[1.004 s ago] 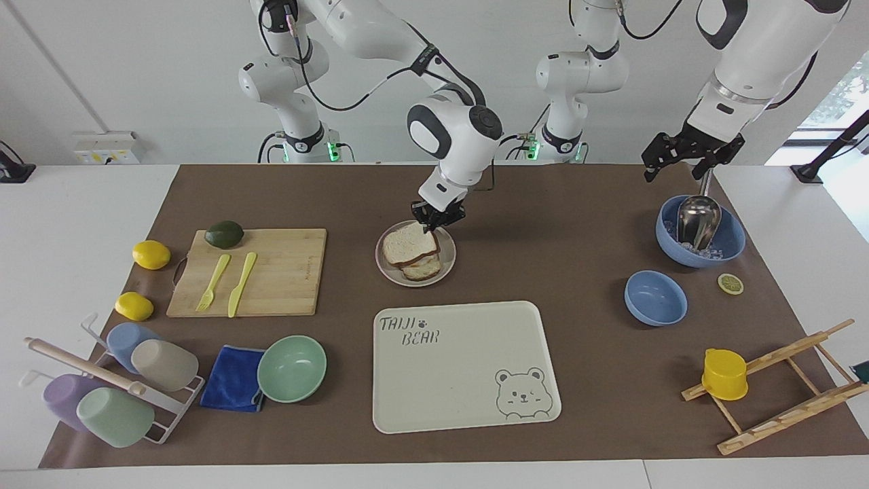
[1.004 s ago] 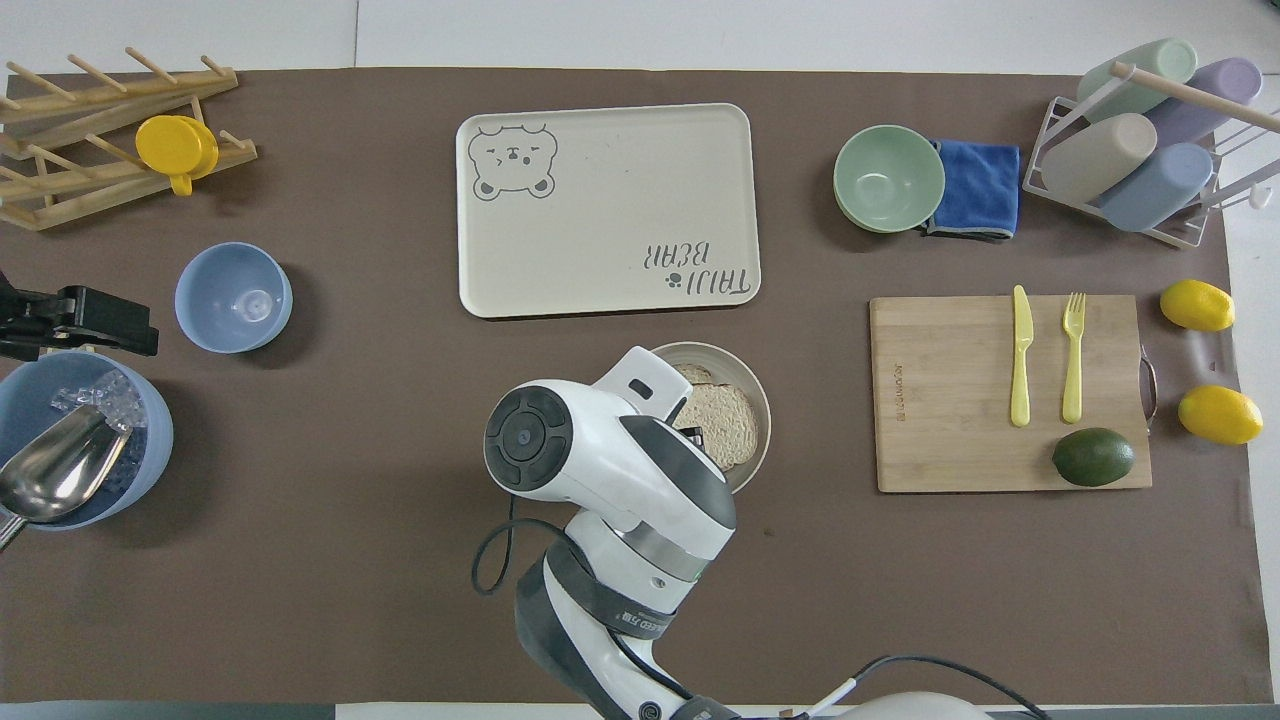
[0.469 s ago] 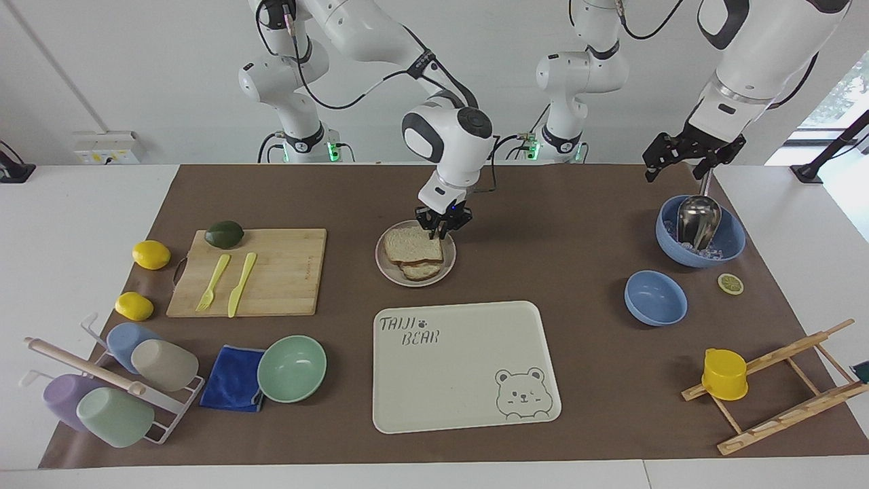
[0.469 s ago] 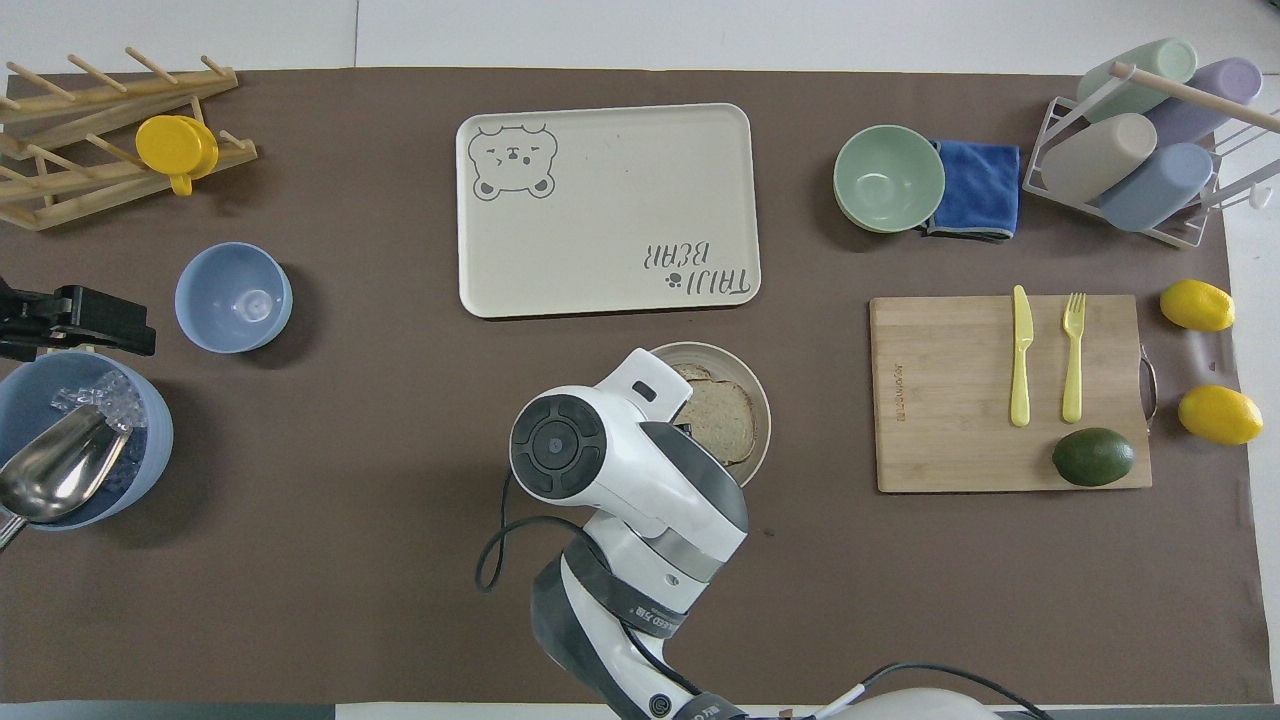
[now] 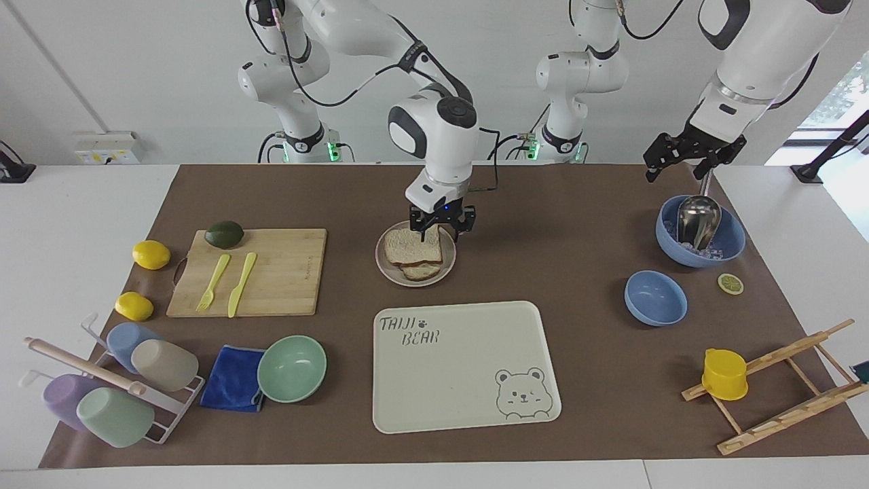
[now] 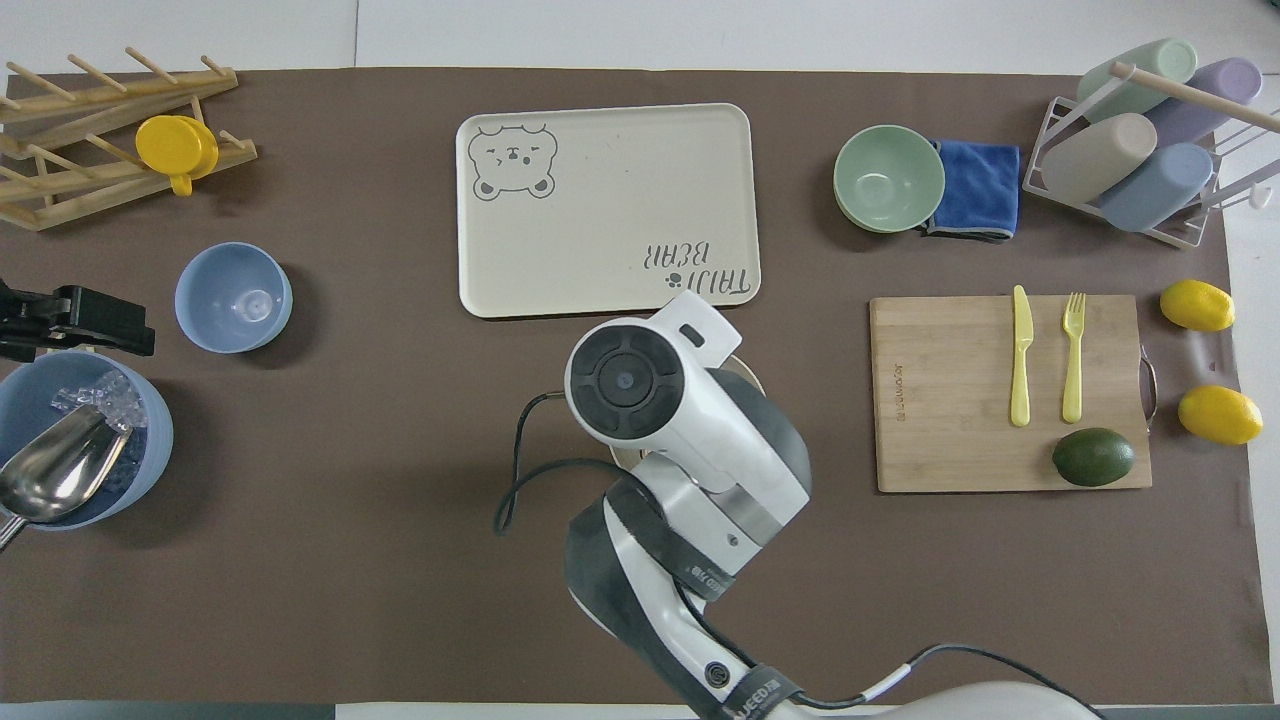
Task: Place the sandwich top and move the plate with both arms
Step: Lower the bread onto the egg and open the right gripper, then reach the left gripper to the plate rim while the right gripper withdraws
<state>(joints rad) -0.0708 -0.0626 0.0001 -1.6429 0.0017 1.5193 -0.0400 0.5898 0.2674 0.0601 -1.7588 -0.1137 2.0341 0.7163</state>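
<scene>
Since a second ago my right gripper [image 5: 441, 229] has turned upright and shifted toward the tray; bread released, fingers spread, hanging above the bread. Sandwich top [image 5: 411, 246]: flat on the lower slice [image 5: 421, 272], on the plate, no longer tilted. From overhead my right arm [image 6: 690, 430] covers nearly all of the plate; only a sliver of rim [image 6: 752, 372] shows. Plate position: mid-table, nearer the robots than the tray [image 5: 465, 367], between the cutting board [image 5: 285, 272] and the ice bowl [image 5: 699, 234]. Left gripper [image 5: 689, 155]: waiting above the ice bowl, over the scoop's [image 5: 698, 219] handle; its fingers stand open. Other stock, unmoved: small blue bowl [image 5: 655, 297] beside the ice bowl; green bowl [image 5: 292, 368] and blue cloth [image 5: 233, 379] by the cup rack [image 5: 115, 384]; avocado [image 5: 224, 233], fork [image 5: 213, 282] and knife [image 5: 242, 284] on the board; two lemons [image 5: 151, 255] beside it.
</scene>
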